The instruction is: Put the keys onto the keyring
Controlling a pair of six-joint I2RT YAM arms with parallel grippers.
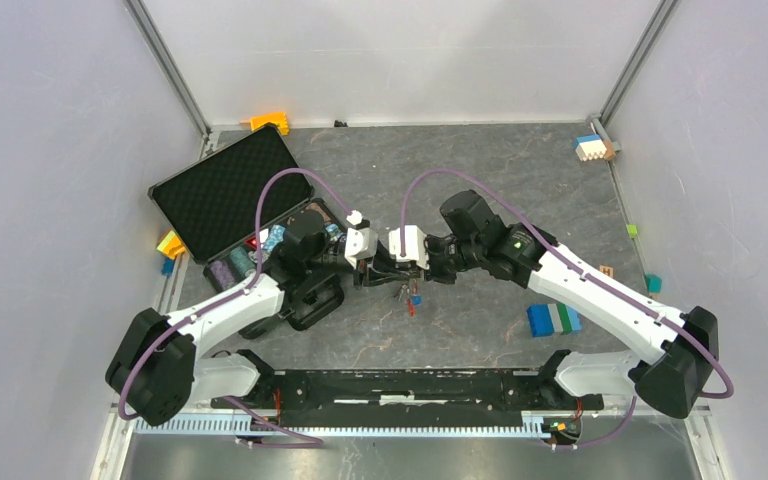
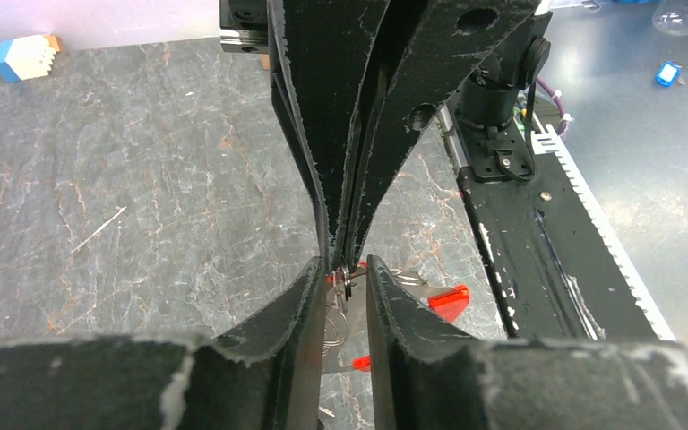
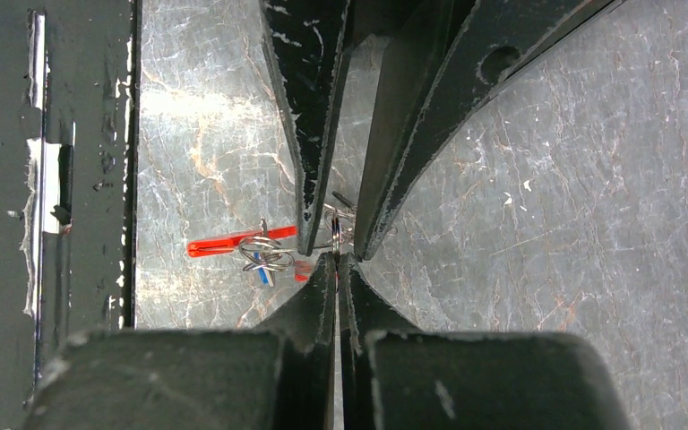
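Observation:
Both grippers meet tip to tip above the middle of the table. My right gripper (image 1: pixel 407 268) (image 3: pixel 336 260) is shut on a small metal ring (image 3: pixel 335 224) of the keyring and holds it edge-on. My left gripper (image 1: pixel 372 270) (image 2: pixel 340 269) has its fingers a little apart on either side of that ring (image 2: pixel 345 282). The long red clip (image 3: pixel 233 242) (image 2: pixel 448 300) hangs beside it with more wire rings. The blue key (image 3: pixel 262 276) (image 1: pixel 416 298) and the red key head (image 3: pixel 303 267) dangle just below. How the keys are joined to the rings is too small to tell.
An open black case (image 1: pixel 225 190) with small items stands behind the left arm. Coloured blocks lie about: orange (image 1: pixel 270 122), blue-white (image 1: pixel 590 148), blue-green (image 1: pixel 552 318), yellow (image 1: pixel 170 243). The black base rail (image 1: pixel 390 385) runs along the near edge.

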